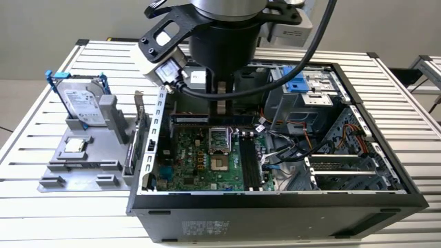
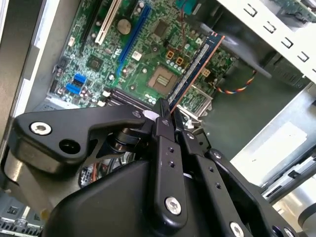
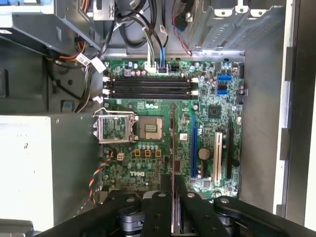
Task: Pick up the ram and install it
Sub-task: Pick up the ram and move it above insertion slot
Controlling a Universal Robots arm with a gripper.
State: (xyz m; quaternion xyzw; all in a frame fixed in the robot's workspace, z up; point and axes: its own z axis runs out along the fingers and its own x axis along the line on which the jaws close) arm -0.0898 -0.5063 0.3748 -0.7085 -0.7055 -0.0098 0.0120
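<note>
The tool [image 2: 166,112] is closed on one end of the ram [image 2: 195,66], which sticks out from the fingertips with its long axis parallel to the motherboard [image 3: 148,163]. The stick seems to hang above the board without touching it. The black memory slots [image 3: 148,86] lie beyond its free end, crosswise to it. The arm [image 1: 220,46] reaches steeply down into the open case [image 1: 276,217] on the bench [image 1: 41,206].

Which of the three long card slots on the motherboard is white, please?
The middle slot in the first wrist view, flanked by the blue slot and the black slot.
</note>
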